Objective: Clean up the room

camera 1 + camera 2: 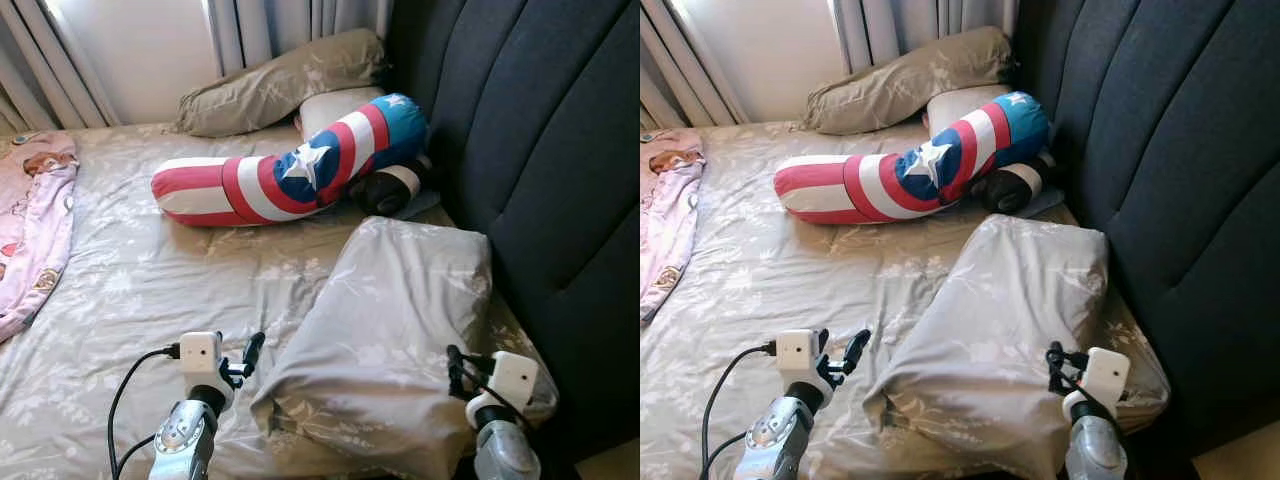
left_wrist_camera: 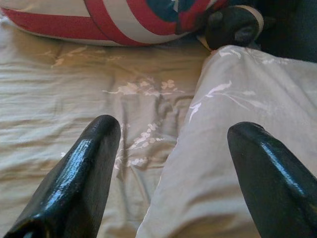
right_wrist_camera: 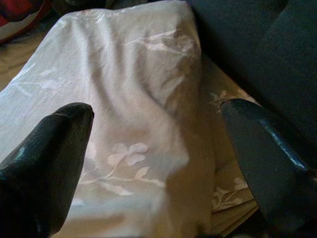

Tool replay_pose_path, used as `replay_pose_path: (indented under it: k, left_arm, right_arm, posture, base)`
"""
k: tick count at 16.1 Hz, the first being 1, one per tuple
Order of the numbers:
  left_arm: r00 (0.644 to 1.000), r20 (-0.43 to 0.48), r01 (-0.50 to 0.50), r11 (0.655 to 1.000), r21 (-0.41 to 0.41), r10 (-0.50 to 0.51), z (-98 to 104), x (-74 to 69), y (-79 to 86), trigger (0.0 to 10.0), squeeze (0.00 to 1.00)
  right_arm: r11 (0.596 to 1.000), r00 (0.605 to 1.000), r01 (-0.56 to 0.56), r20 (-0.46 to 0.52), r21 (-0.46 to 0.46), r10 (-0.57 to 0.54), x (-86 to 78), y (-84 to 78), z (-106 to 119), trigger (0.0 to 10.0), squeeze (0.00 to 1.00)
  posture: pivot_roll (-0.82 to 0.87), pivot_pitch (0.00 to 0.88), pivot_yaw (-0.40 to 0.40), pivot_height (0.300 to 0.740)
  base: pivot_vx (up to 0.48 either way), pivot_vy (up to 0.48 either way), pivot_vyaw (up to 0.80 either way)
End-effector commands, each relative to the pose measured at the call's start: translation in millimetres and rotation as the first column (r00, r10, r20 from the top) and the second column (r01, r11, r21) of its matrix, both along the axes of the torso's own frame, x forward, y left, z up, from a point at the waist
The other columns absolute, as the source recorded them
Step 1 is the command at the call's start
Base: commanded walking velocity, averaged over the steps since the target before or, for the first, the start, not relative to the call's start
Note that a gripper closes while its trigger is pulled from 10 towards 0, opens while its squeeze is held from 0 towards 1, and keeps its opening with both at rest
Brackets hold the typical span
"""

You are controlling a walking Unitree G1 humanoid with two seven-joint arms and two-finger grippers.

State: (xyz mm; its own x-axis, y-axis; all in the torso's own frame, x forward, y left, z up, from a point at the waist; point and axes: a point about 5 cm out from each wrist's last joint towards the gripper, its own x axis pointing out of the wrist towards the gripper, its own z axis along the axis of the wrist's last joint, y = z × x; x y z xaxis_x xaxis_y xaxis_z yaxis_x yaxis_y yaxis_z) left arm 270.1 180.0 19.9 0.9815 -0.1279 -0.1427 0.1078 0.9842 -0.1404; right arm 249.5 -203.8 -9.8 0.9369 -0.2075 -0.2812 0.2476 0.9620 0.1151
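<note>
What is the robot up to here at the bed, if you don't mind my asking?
The robot stands at the bed with both arms out toward a grey floral pillow beside the dark headboard. Its left pincer and right pincer are open on either side of the pillow's near end, holding nothing. A striped star bolster lies further back.

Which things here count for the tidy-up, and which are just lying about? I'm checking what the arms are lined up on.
In play:
- grey pillow, nearest
- left gripper, open at its left edge
- right gripper, open at its right edge

Lying about:
- striped star bolster
- beige pillow by the curtains
- pink blanket
- dark headboard
</note>
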Motion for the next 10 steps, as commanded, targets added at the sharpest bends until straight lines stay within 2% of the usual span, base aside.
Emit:
replay_pose_path:
  k: [1, 2, 8, 10]
  left_arm:
    - [1.0, -0.002, 0.014, 1.0, 0.024, -0.014, 0, 0.4, -0.2, 10.0, 0.0]
    - [1.0, -0.003, 0.009, 1.0, 0.017, -0.009, 0, 0.7, -0.6, 10.0, 0.0]
    - [1.0, 0.008, 0.008, 0.999, 0.037, -0.009, 1, 1.0, 0.4, 10.0, 0.0]
    - [1.0, 0.01, 0.003, 0.999, 0.044, -0.003, 2, 2.0, 0.5, 10.0, 0.0]
  right_arm:
    - [1.0, 1.0, 0.0, 0.018, -0.007, 0.0, 2.2, -2.1, 3, 10.0, 0.0]
    - [1.0, 1.0, -0.004, 0.014, -0.01, 0.004, 1.3, -2.6, 2, 10.0, 0.0]
    - [0.999, 0.999, -0.049, 0.002, 0.014, 0.049, -0.4, 6.8, -1, 10.0, 0.0]
    - [0.998, 0.998, -0.061, 0.006, 0.01, 0.061, 1.6, 7.4, 0, 10.0, 0.0]
  posture:
    - [-0.04, 0.0, 0.0, 0.69]
    - [-0.04, 0.0, 0.0, 0.69]
    - [-0.04, 0.0, 0.001, 0.69]
    - [-0.04, 0.0, -0.001, 0.69]
  base:
    - [0.0, -0.379, 0.0]
    - [0.0, -0.251, 0.0]
    - [0.0, 0.0, 0.0]
    - [0.0, -0.396, 0.0]
